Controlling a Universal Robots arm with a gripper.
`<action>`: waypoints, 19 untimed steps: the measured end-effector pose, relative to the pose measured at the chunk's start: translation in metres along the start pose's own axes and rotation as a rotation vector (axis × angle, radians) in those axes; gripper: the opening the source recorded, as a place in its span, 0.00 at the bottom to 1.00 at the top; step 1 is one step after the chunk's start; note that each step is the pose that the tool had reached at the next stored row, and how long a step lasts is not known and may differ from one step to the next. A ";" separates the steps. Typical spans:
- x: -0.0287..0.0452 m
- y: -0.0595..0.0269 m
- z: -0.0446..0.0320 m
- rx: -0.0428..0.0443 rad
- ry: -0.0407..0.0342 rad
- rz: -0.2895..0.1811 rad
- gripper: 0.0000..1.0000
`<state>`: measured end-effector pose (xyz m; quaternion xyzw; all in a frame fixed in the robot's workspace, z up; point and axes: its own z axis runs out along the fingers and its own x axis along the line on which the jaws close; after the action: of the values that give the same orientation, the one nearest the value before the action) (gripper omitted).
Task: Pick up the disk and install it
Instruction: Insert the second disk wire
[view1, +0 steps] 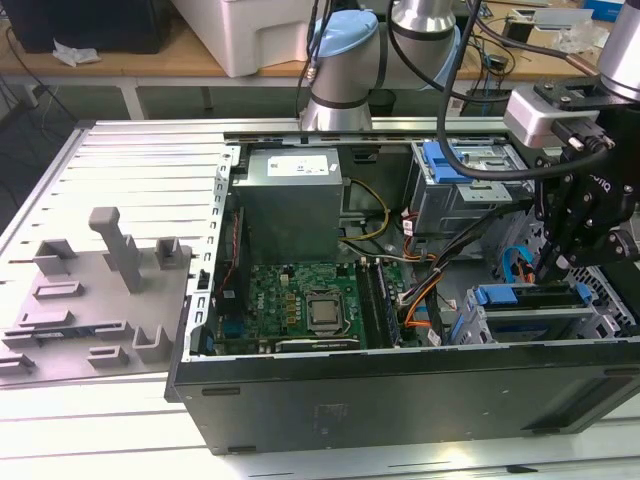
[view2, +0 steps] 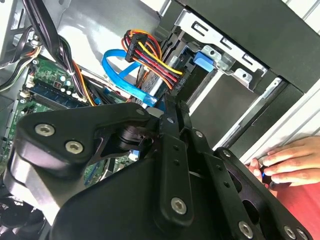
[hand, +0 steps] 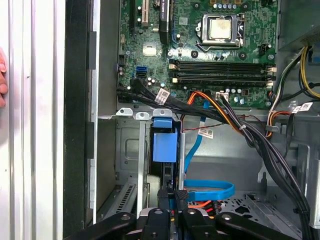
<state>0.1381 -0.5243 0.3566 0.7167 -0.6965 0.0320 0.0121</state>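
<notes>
- Table (view1: 120, 180): ribbed metal surface carrying everything; bare slats on the exterior view's left.
- Case (view1: 400, 390): open black computer case lying on its side, taking the middle and right of the exterior view.
- Arm (view1: 345, 60): pale blue and silver joints at the far edge, reaching over the case toward the exterior view's right.
- Power supply (view1: 290, 200): grey metal box with a white sticker, at the far left inside the case.
- Motherboard (view1: 300, 300): green board with a processor in its socket, near side of the case, below the power supply.
- Fixture (view1: 100, 280): grey moulded block with posts and slots, on the table left of the case.
- Drive cage (view1: 530, 315): grey metal bay at the near right corner of the case.
- Disk (view1: 530, 296): sits in the drive cage, blue carrier edge up; in the first wrist view its blue tab (hand: 164, 145) stands in the bay slot.
- Gripper (view1: 553, 262): black, directly above the disk's end; in the first wrist view its fingertips (hand: 176, 192) are drawn close together at the disk's edge; whether they actually clamp it cannot be told.
- Cables (view2: 145, 55): orange, yellow, black and blue leads, just beside the cage.
- Hand (view2: 287, 162): a person's fingers resting outside the case wall.
</notes>
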 end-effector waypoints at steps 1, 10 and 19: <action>0.0000 0.0000 0.0001 0.0000 0.0001 0.000 0.16; -0.0001 0.0000 0.0019 -0.0003 0.0002 0.004 0.16; -0.0003 0.0001 0.0047 -0.0005 0.0002 0.008 0.16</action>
<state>0.1381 -0.5244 0.3519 0.7140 -0.6993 0.0320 0.0122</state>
